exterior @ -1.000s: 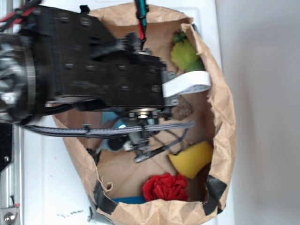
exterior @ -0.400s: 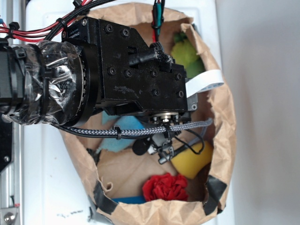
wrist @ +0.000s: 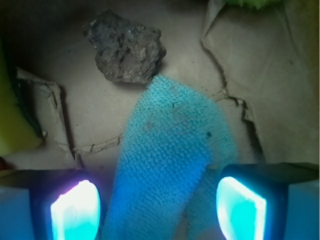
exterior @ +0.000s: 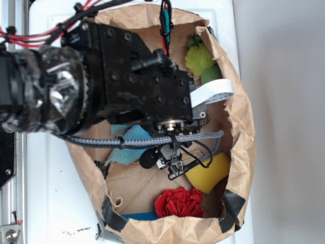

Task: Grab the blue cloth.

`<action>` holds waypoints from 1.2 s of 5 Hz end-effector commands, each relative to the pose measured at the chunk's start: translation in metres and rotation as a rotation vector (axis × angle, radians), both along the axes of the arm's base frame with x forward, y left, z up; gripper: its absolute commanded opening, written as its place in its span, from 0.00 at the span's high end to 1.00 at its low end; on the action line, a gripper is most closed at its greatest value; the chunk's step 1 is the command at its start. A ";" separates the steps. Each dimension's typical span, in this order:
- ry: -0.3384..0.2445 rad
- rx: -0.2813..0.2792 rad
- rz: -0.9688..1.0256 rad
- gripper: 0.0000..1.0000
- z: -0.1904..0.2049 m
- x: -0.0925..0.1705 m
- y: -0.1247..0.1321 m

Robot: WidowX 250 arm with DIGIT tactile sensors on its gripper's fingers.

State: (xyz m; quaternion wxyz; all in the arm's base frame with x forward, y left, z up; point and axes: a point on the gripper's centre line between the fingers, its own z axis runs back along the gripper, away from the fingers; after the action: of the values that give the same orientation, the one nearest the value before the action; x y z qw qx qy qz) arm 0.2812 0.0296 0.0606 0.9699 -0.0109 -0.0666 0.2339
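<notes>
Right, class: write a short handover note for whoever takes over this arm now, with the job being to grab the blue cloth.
Gripper: open, low inside the paper bag, one finger on each side of the blue cloth.
Blue cloth: flat on the bag floor, one end close to a dark rock, not lifted.
Done: gripper lined up over the cloth.
Left: lower if needed, close on the cloth, lift it out.

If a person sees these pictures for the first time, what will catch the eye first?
In the exterior view, the bulky black robot arm covers much of the crumpled brown paper basin. The red ruffled cloth and the yellow sponge stand out near its bottom. In the wrist view, the pale teal-blue woven cloth lies between the open jaws, below a dark rough rock.
</notes>
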 end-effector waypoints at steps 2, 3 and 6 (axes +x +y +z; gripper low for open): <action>-0.047 -0.018 0.053 0.00 0.000 0.011 0.000; -0.058 -0.004 0.058 0.00 -0.009 0.011 -0.005; -0.100 0.004 0.044 1.00 -0.014 0.011 -0.005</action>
State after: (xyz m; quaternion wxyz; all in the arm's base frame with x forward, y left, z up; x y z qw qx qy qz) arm 0.2837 0.0233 0.0306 0.9635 -0.0112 -0.0875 0.2528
